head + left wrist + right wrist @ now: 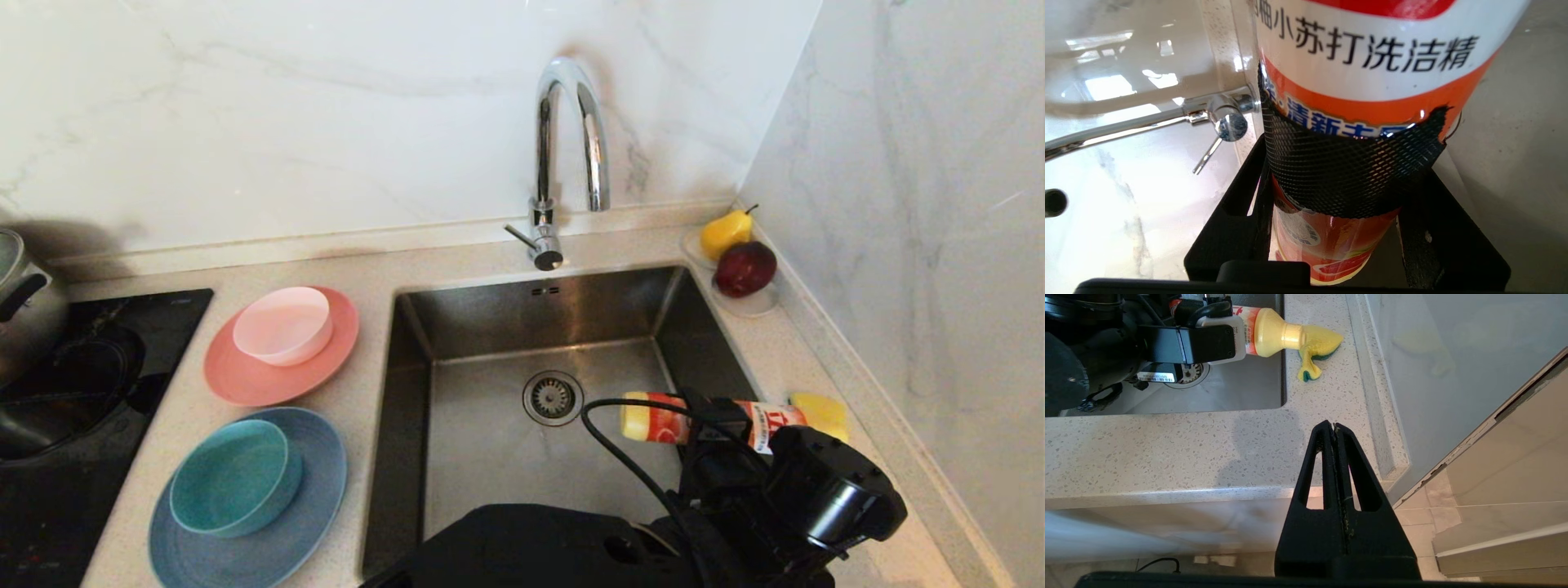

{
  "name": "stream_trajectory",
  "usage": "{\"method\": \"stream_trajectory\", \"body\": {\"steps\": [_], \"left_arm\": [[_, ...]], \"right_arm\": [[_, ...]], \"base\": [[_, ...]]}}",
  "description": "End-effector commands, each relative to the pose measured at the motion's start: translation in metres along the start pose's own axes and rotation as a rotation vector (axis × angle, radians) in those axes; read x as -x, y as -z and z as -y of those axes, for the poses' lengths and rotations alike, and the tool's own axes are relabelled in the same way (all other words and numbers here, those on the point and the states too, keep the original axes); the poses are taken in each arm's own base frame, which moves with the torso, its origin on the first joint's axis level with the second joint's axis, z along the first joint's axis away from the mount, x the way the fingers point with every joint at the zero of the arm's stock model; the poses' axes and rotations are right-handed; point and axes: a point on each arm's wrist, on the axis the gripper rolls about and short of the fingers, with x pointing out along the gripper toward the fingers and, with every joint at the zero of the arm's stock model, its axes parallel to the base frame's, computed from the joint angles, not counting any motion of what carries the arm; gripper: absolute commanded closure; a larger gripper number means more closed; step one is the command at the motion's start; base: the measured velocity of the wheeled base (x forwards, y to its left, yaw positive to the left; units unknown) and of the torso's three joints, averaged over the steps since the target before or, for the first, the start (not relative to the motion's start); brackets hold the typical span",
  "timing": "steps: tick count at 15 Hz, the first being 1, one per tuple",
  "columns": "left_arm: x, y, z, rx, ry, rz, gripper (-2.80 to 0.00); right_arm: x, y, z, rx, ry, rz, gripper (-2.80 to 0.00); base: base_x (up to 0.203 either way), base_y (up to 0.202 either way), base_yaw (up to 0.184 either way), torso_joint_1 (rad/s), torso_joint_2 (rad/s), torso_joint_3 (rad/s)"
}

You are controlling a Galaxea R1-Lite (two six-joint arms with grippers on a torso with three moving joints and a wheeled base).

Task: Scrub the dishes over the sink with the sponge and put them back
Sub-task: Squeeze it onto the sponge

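Left gripper (pixel 1339 204) clamped on my dish soap bottle (pixel 1367 61), held level over the sink's (pixel 490 457) right edge, cap touching the sponge (pixel 1316 345) on the counter. Right gripper (pixel 1334 428) pressed together, parked above the counter edge.

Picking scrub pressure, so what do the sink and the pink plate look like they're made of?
Sink: brushed stainless steel by its look, grey with dull streaky reflections. Pink plate: probably matte plastic, flat salmon colour with no glaze shine, though matte ceramic can't be excluded.
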Motion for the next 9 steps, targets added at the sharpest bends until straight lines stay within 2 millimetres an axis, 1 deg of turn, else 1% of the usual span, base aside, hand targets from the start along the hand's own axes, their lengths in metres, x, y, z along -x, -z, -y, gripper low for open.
{"method": "stream_trajectory", "body": {"steps": [1,4,9], "left_arm": [[-0.0045,0.0014,0.003,-0.012,0.0,-0.013,0.0],[-0.0085,0.003,0.005,-0.041,0.002,-0.02,0.0],[-0.009,0.0023,0.0076,-0.073,0.01,-0.001,0.0]], "right_arm": [[0.0001,0.0,0.0,0.001,0.0,0.001,0.0],[0.0001,0.0002,0.0,0.001,0.001,0.0,0.0],[0.0001,0.0,0.0,0.001,0.001,0.001,0.0]], "base": [[0.0,0.0,0.0,0.0,0.0,0.0],[0.0,0.0,0.0,0.0,0.0,0.0],[0.0,0.0,0.0,0.0,0.0,0.0]]}}
